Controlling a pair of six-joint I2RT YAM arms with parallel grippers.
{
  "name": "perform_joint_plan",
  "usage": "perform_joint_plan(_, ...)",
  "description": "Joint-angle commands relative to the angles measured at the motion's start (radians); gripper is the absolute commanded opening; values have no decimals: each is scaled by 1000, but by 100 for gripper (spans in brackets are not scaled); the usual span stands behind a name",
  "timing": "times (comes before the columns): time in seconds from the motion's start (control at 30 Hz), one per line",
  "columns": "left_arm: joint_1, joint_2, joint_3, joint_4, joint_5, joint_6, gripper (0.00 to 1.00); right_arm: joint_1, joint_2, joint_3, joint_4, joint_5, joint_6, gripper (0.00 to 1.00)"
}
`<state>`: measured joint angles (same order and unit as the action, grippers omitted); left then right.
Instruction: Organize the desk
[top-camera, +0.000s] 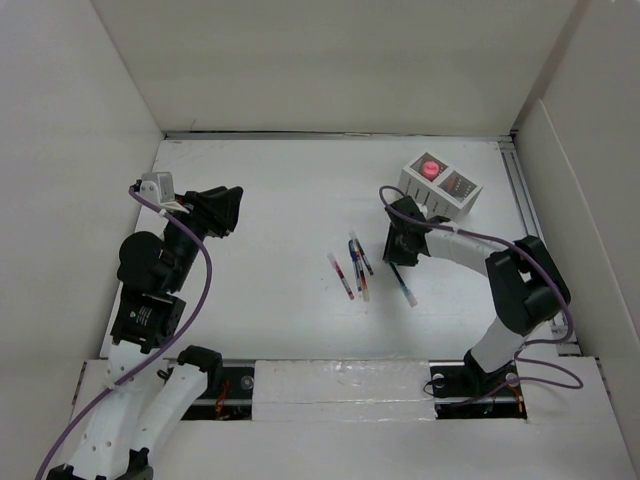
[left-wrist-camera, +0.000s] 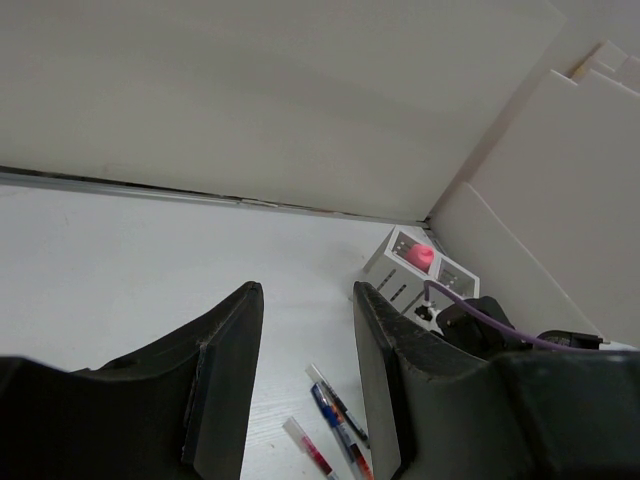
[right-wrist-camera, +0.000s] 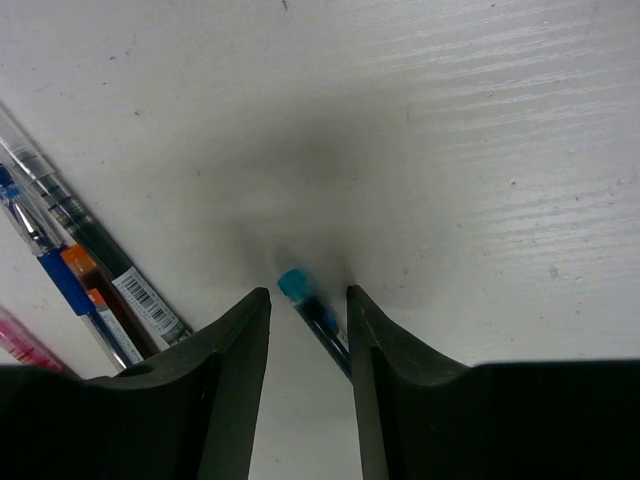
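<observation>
On the white desk (top-camera: 280, 190) a blue pen with a teal cap (right-wrist-camera: 296, 284) lies flat between the fingers of my right gripper (right-wrist-camera: 308, 292). The jaws stand a little apart around the pen, and its barrel runs close along the right finger. From above, this gripper (top-camera: 400, 245) points down at the pen's far end (top-camera: 405, 288). My left gripper (top-camera: 228, 208) hovers over the left part of the desk, open and empty (left-wrist-camera: 308, 290). Several more pens (top-camera: 355, 268) lie loose mid-desk, a red one (top-camera: 340, 275) leftmost.
A small white slotted organizer box (top-camera: 440, 185) with a pink object (top-camera: 430, 167) in one compartment stands at the back right, just behind the right gripper. White walls close three sides. A metal rail (top-camera: 520, 190) runs along the right edge.
</observation>
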<state>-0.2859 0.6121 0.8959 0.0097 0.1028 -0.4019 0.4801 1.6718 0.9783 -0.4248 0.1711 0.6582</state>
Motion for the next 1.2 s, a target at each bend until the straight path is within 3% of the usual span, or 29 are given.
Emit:
perform_joint_plan(0.0,5,-12,-3,42,12,0,37,26,17,46,-38,27,-9,42)
perform_joint_plan(0.1,5,-11,-3,42,14,-2,37,35,26,56,-51,42,-11,34)
perform_joint_plan(0.17,5,-12,-2,42,14,0,37,35,28,57,-48,30,-15,23)
perform_joint_plan(0.27,5,-12,0,41,12,-2,37,35,31,60,-46,30,-17,21)
perform_joint_plan(0.3,5,-15,0,39,6,1,37,35,32,62,-48,33,-22,18)
perform_joint_plan(0.33,5,-15,0,39,5,2,37,35,26,59,-29,24,-20,10)
perform_joint_plan(0.43,5,-14,-2,39,8,2,37,26,-22,46,18,-7,-16,6)
perform_joint_plan(0.57,5,-8,-2,41,9,0,37,6,-63,72,20,-1,-12,7)
perform_joint_plan(0.6,5,-6,-3,41,11,2,37,6,-69,80,12,-4,-12,20)
perform_joint_plan(0.67,5,-6,-2,39,6,3,37,6,-90,86,-23,-5,-22,36)
perform_joint_plan(0.8,5,-11,-2,36,0,2,37,67,-188,-5,-42,-19,0,50)
perform_joint_plan(0.87,5,-12,0,39,9,3,37,77,-216,-47,-26,-25,18,62)
perform_joint_plan(0.97,5,-11,-2,42,18,0,37,77,-213,-66,15,-53,8,57)
perform_joint_plan(1.1,5,-12,-3,39,17,0,37,115,-143,28,2,-7,-2,33)
perform_joint_plan(1.17,5,-17,-2,38,6,2,37,155,-121,45,-34,-2,0,31)
